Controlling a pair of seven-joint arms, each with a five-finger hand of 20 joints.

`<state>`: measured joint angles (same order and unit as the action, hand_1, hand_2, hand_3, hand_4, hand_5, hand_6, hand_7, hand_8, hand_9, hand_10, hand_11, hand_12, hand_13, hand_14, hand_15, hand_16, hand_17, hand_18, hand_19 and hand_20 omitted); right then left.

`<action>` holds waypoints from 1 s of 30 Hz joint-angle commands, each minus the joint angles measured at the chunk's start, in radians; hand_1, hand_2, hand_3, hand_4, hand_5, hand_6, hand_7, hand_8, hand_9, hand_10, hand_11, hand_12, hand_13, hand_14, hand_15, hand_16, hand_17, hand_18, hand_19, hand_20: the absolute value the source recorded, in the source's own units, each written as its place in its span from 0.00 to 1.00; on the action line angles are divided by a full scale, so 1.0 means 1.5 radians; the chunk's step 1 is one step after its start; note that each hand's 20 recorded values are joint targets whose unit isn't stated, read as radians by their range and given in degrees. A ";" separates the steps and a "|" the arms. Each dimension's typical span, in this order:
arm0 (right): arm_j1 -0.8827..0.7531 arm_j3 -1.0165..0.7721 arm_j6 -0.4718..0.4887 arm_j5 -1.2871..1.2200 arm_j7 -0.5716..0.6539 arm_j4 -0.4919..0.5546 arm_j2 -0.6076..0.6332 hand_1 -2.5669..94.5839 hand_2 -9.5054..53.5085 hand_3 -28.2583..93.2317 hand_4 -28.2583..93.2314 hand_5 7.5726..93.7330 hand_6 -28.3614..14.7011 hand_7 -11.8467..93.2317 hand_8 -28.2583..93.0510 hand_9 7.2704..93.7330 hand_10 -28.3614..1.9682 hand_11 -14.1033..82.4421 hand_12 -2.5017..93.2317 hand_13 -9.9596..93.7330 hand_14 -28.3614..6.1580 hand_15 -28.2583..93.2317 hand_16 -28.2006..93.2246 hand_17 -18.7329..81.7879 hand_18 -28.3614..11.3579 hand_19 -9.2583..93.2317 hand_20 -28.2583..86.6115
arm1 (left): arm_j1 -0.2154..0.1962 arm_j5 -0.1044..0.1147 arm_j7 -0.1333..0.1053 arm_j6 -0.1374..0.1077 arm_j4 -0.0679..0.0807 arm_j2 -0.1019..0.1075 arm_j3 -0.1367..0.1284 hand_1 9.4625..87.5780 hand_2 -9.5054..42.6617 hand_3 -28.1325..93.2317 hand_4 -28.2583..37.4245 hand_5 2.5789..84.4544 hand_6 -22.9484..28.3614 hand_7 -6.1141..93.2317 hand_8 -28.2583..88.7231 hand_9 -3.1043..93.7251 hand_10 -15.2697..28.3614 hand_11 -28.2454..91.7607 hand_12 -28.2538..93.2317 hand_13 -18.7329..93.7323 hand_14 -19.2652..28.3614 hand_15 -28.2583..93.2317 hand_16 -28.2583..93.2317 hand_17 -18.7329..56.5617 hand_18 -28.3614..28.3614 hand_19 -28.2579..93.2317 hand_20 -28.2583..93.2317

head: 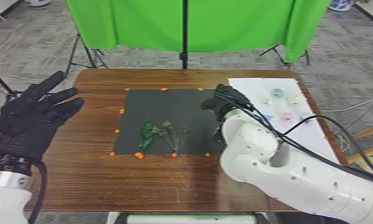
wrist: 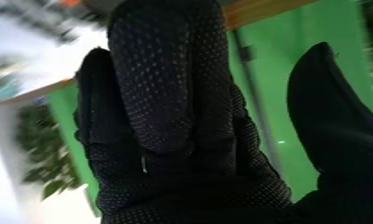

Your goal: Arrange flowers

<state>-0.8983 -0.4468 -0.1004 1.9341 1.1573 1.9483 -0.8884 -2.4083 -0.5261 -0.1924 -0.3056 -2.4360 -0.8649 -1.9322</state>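
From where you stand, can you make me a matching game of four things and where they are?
1. green cloth
2. white sheet
3. green stems
4. left robot hand

A. on the dark mat
B. hanging behind the table
C. near the table's left edge
D. on the table's right side

Pairs: 1-B, 2-D, 3-A, 4-C

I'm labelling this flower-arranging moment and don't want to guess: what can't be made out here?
- Whether the robot's black-gloved right hand holds anything: head view, its own back covers the palm.
- Part of the dark grey mat's right edge: head view, behind the white right arm.
- The kind of the small pink flower-like piece: head view, too small.
- The white left arm's rest: head view, cut by the bottom edge.
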 commanded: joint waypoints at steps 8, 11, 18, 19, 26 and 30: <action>0.027 -0.004 0.078 -0.047 0.046 -0.136 0.024 0.33 0.13 0.81 0.05 0.48 0.43 0.19 0.15 0.91 0.38 0.43 0.20 0.93 0.56 0.66 0.36 0.68 0.14 1.00 0.24 | 0.014 -0.002 0.013 -0.002 0.006 -0.008 0.019 0.15 0.36 0.87 0.00 0.36 0.60 0.20 0.16 0.35 0.81 0.47 0.32 0.38 1.00 0.69 0.14 0.12 0.94 0.71 0.32; 0.034 0.008 0.091 -0.050 0.045 -0.157 0.016 0.33 0.12 0.80 0.05 0.46 0.42 0.19 0.15 0.91 0.38 0.43 0.20 0.93 0.56 0.66 0.36 0.68 0.14 1.00 0.24 | 0.015 -0.003 0.011 0.000 0.006 -0.007 0.020 0.15 0.36 0.87 0.00 0.36 0.60 0.21 0.16 0.35 0.81 0.47 0.32 0.37 1.00 0.69 0.14 0.12 0.94 0.71 0.32; 0.051 0.033 0.112 -0.070 0.045 -0.196 0.000 0.33 0.11 0.79 0.05 0.46 0.43 0.19 0.16 0.90 0.38 0.43 0.20 0.93 0.56 0.66 0.36 0.68 0.14 1.00 0.24 | 0.018 0.001 0.000 0.003 0.008 -0.005 0.025 0.15 0.36 0.87 0.00 0.36 0.60 0.21 0.16 0.35 0.81 0.47 0.32 0.37 1.00 0.69 0.14 0.12 0.93 0.71 0.32; 0.051 0.037 0.113 -0.068 0.044 -0.198 0.000 0.33 0.11 0.79 0.05 0.46 0.43 0.19 0.16 0.90 0.38 0.43 0.20 0.93 0.56 0.66 0.36 0.68 0.14 1.00 0.23 | 0.016 0.001 -0.002 0.003 0.008 -0.004 0.025 0.15 0.36 0.87 0.00 0.36 0.60 0.21 0.16 0.35 0.81 0.47 0.32 0.37 1.00 0.69 0.14 0.12 0.93 0.71 0.32; 0.082 0.107 0.097 -0.040 0.034 -0.238 -0.011 0.34 0.08 0.79 0.05 0.49 0.47 0.20 0.15 0.89 0.40 0.44 0.20 0.92 0.56 0.67 0.36 0.67 0.15 1.00 0.22 | 0.012 0.004 -0.013 0.002 0.008 -0.003 0.027 0.15 0.36 0.87 0.00 0.36 0.60 0.21 0.16 0.35 0.81 0.47 0.32 0.37 1.00 0.69 0.14 0.12 0.93 0.71 0.32; 0.089 0.139 0.069 -0.020 0.025 -0.247 -0.013 0.38 0.03 0.81 0.03 0.61 0.56 0.24 0.14 0.88 0.45 0.44 0.20 0.90 0.57 0.67 0.36 0.67 0.18 1.00 0.19 | 0.011 0.004 -0.014 0.006 0.008 -0.004 0.025 0.15 0.36 0.87 0.00 0.36 0.60 0.21 0.16 0.35 0.81 0.47 0.32 0.37 1.00 0.69 0.14 0.12 0.93 0.71 0.32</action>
<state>-0.7608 -0.2958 0.0507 1.8655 1.2155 1.6077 -0.8925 -2.3777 -0.5238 -0.2111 -0.3044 -2.4304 -0.8665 -1.8969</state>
